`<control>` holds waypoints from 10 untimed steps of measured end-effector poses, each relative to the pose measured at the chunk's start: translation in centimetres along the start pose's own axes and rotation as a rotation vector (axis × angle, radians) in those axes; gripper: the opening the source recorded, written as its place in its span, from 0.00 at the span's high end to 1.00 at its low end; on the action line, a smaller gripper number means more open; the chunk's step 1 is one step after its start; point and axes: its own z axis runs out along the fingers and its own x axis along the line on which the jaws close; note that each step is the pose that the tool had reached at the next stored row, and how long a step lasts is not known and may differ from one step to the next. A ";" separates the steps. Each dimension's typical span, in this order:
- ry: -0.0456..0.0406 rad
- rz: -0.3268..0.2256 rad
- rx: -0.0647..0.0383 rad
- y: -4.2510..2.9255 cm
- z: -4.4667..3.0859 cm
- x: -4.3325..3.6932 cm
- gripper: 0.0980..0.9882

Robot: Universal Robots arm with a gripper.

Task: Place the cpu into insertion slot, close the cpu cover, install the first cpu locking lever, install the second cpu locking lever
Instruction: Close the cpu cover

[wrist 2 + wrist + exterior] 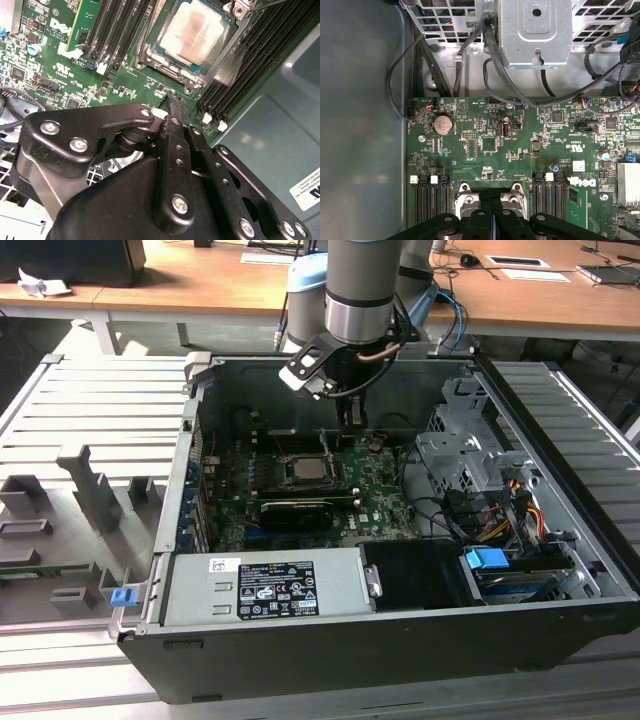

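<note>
We find the black hand (175, 102), closed narrow and empty, just beside the small square silvery cpu (197, 35), toward the green circuit board's (132, 82) edge by the grey case wall (270, 130).

Long pale wooden desktops (200, 285) across the back, with white sheets (268, 257) and crumpled white paper (40, 284) on top. Ribbed light-grey metal workbench (90, 400) in front. Grey moulded fixture tray (70, 530) at the exterior view's left.
</note>
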 end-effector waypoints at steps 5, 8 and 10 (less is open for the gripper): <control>0.0001 0.000 0.000 -0.13 0.00 0.00 0.99; 0.0001 0.000 0.000 -0.20 -0.01 0.00 0.99; 0.0001 0.000 0.000 -0.26 -0.01 0.00 0.99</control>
